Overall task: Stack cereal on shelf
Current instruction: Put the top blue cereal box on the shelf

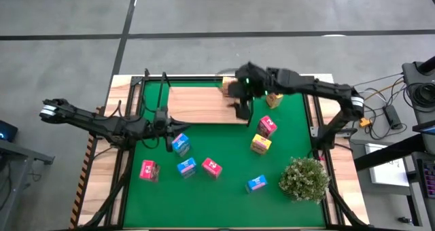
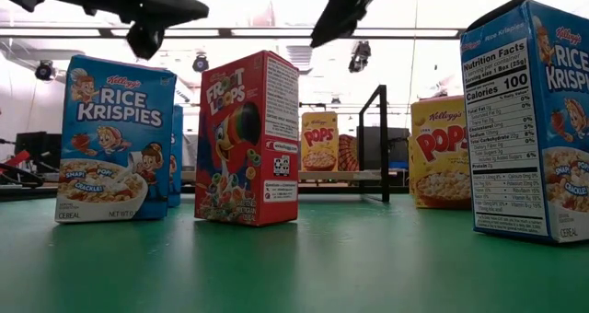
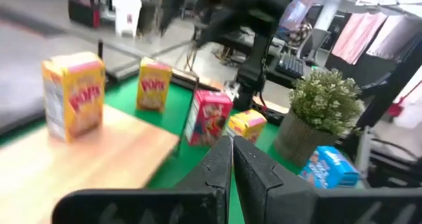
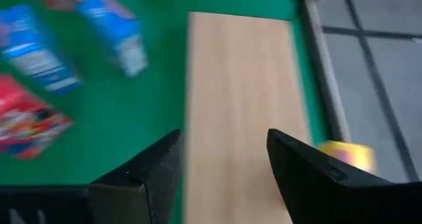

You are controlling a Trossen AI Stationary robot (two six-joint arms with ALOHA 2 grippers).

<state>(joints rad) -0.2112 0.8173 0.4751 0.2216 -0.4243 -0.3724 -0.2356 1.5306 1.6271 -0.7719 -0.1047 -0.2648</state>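
Note that the right gripper point(image 1: 242, 109) hangs over the near edge of the shelf point(image 1: 204, 103), its fingers point(image 4: 158, 168) standing apart with nothing between them; the right wrist view shows bare board in the gap, so treat this arm as empty and as positioned above the board, most likely for work there. The left gripper point(image 1: 168, 144) waits high over the green mat point(image 1: 224, 176), just beside a blue carton point(image 1: 181, 144), with its fingers point(image 3: 221, 165) pressed together and holding nothing. Locate the cereal as follows: one yellow carton point(image 1: 225, 85) stands on the shelf at its far right corner, a second yellow carton point(image 1: 274, 100) stands on the mat just right of the board, and a pink-red carton point(image 1: 266, 126) and a third yellow carton point(image 1: 261, 144) sit together farther forward. The remaining cartons, a pink-red carton point(image 1: 148, 170), a blue carton point(image 1: 186, 167), a pink-red carton point(image 1: 212, 167) and a blue carton point(image 1: 256, 183), lie scattered across the front of the mat, near the plant point(image 1: 304, 178). Observe that the shelf's long axis runs left to right across the table. In the low view the nearer cartons stand upright, long axis vertical, printed fronts toward that camera. Judge the stacking barely begun.
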